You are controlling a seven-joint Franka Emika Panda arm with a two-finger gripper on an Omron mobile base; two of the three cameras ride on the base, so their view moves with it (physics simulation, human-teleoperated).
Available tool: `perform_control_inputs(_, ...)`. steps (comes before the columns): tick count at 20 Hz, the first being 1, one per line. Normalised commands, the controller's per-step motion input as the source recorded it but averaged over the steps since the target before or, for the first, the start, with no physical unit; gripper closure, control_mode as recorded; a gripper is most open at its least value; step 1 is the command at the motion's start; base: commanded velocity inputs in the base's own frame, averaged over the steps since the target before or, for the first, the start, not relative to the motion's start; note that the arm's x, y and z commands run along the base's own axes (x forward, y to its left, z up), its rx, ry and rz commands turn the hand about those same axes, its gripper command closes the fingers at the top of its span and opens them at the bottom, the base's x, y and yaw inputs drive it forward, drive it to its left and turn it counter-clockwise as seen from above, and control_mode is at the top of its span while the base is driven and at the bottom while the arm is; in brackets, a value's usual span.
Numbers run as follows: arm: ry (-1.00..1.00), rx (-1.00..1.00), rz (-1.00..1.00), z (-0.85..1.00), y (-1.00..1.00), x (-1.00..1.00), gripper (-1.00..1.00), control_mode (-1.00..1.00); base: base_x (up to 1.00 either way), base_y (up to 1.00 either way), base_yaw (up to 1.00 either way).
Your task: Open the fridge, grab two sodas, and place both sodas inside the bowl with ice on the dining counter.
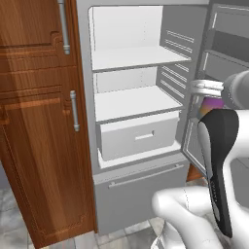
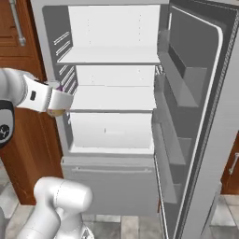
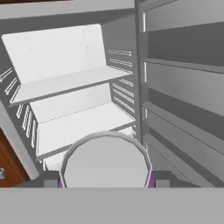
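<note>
While the arm hangs in front of the open fridge, this is the order from the camera outward.

Gripper: the gripper [image 3: 106,183] sits at the bottom of the hand view, one dark finger tip [image 3: 49,183] on each side of a can, jaws clamped on it.

Soda: the soda can [image 3: 105,161] shows its grey round top toward the hand camera, purple at both lower edges. From the left base view its purple-over-orange side [image 1: 210,104] peeks out beside the wrist; from the right base view just a scrap of it [image 2: 58,87] shows at the hand. It is held in the air in front of the compartment, off every shelf.

Fridge: the fridge [image 1: 141,187] stands wide open, white shelves bare, upper shelf [image 1: 136,57] over lower shelf [image 1: 133,103], white drawer [image 1: 138,136] beneath, closed grey lower drawer under that.

Fridge door: the door [image 2: 196,121] is swung out to the right, its grey bins in a stack.

Cabinet: the brown wooden cabinet [image 1: 41,126] with steel handles stands touching the fridge's left side.
</note>
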Motion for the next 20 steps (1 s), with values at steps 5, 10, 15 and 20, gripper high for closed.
perform_control_inputs(5,0.0,0.0,0.0,0.0,0.0,0.0,1.0,1.0,-1.0,0.35,-0.1)
perform_control_inputs(10,0.0,0.0,0.0,0.0,0.0,0.0,1.0,1.0,-1.0,0.34,-0.17)
perform_control_inputs(15,0.0,0.0,0.0,0.0,0.0,0.0,1.0,1.0,-1.0,0.16,-0.27)
perform_control_inputs(20,0.0,0.0,0.0,0.0,0.0,0.0,1.0,1.0,-1.0,-0.01,-0.36)
